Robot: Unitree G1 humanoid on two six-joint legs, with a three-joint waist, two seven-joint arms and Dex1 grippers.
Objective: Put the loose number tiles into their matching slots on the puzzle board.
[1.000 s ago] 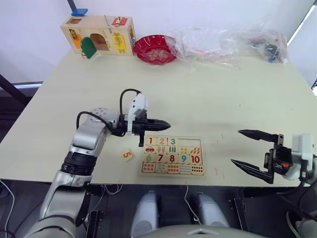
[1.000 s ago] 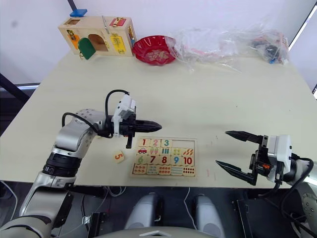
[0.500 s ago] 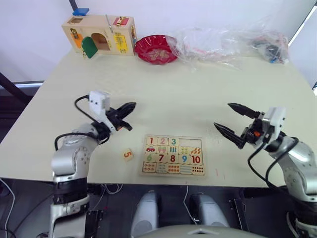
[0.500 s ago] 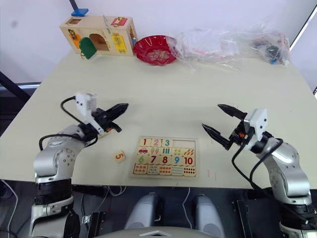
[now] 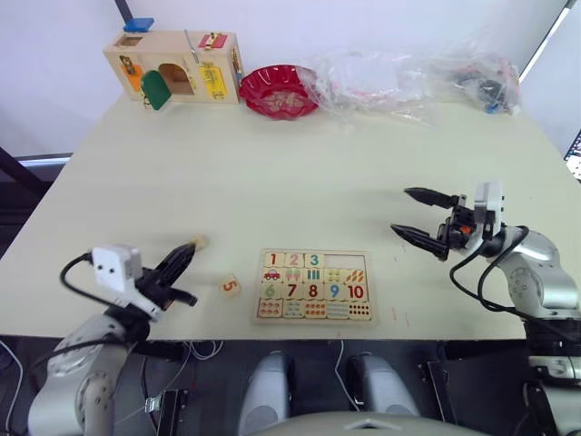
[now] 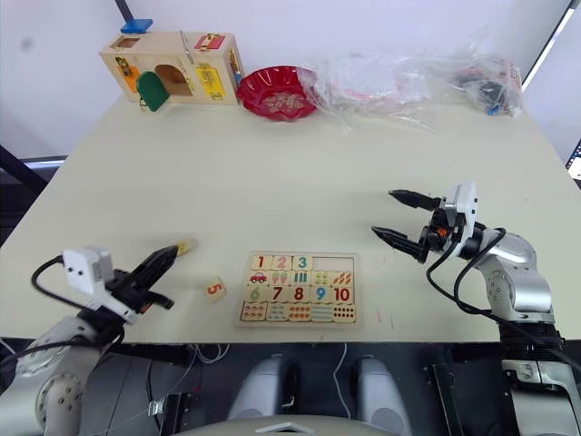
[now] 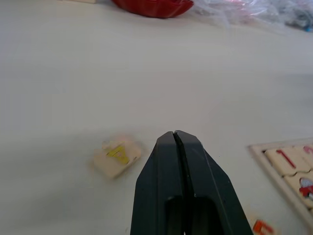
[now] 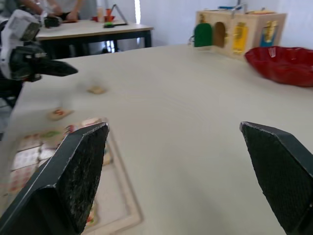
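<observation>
Table: the wide pale cream table [image 5: 300, 173] carried everything.
Plastic bags: a heap of crumpled clear plastic bags [image 5: 408, 77] lay at the 1 o'clock edge of the table.
Latch box: a pale-wood box with coloured doors [image 5: 172, 68] stood at the 11 o'clock corner.
Bowl: a round red bowl [image 5: 279, 91] sat just beside the box, at its 3 o'clock.
Puzzle board: the flat rectangular pale-wood puzzle board [image 5: 315, 285] lay near the 6 o'clock edge; tiles 1, 2 and 3 filled the first places of its top row, and the two slots [image 6: 330, 264] at that row's 3 o'clock end were bare.
Right claw: the right claw [image 5: 418, 214] hovered over the table at the board's 2 o'clock, its two black fingers spread wide apart.
Left claw: the left claw [image 5: 184, 257] hung low at the board's 9 o'clock, fingers pressed together on nothing.
Red 5 tile: the small square pale-wood tile with a red 5 [image 5: 231, 286] lay loose between left claw and board.
Yellow tile: a small pale-wood tile with a yellow mark [image 7: 118, 155] lay on the table just beyond the left fingertips, apart from them.
</observation>
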